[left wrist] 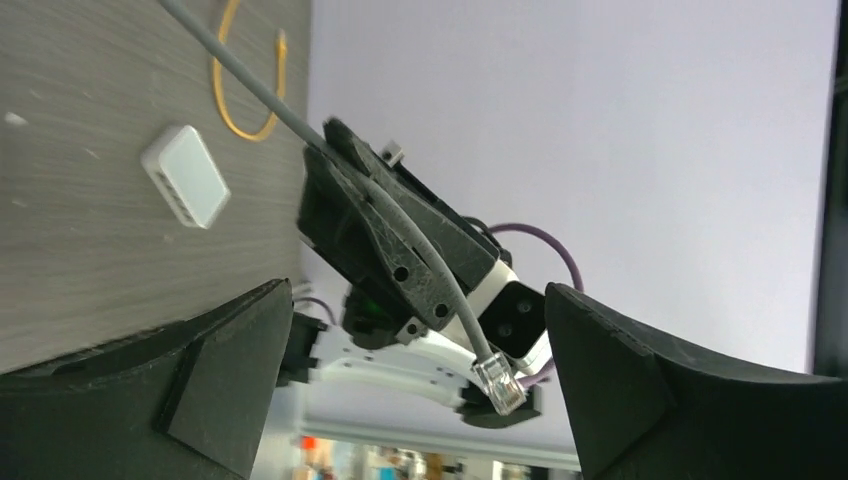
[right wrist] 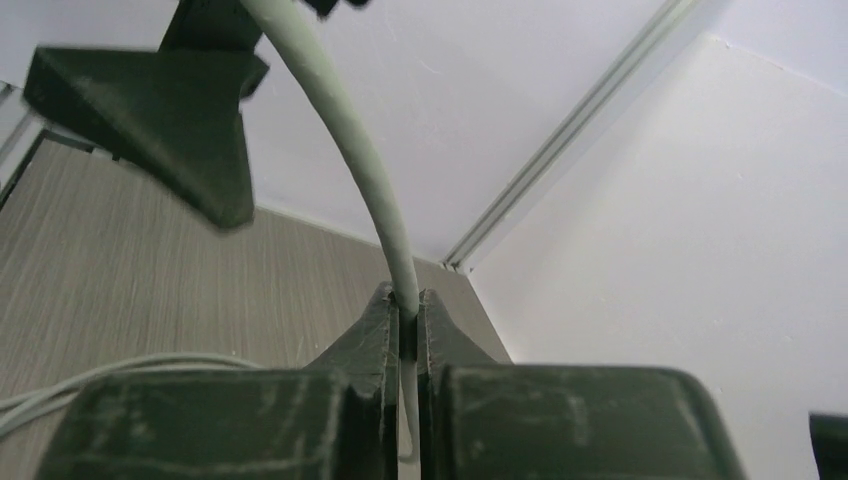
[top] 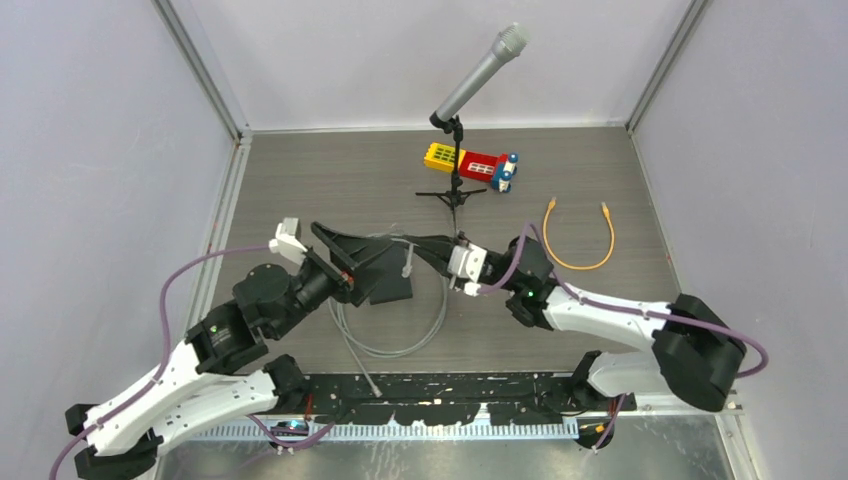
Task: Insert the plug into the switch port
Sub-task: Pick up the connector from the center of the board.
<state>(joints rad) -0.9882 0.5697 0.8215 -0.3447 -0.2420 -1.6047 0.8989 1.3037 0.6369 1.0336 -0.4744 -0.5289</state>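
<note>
The left claw (left wrist: 415, 300) is closest to its own camera, and its two black fingers (left wrist: 215, 370) stand wide apart with nothing in them. In the gap between those fingers hangs the plug (left wrist: 499, 382), a small clear one on the end of a gray cable (left wrist: 400, 215). It is nearer the finger on the right of that view, and it does not touch either finger. The plug is up in the air, off the bench (top: 300, 180). The right claw (right wrist: 403, 310) is closed tight on the gray cable, a little way back from the plug, and the cable bends up and out from between its fingers. From above, the two claws meet tip to tip over the middle of the bench, and the rest of the gray cable lies in a loose loop under them. The switch (left wrist: 185, 175) is a small white box lying flat on the bench, past the right claw and well apart from the plug. A yellow cable (top: 580, 262) lies curled on the bench on the far side of the switch from the left claw. Farther back from both claws stand a microphone (top: 480, 70) on a stand and a bright toy (top: 470, 163).
</note>
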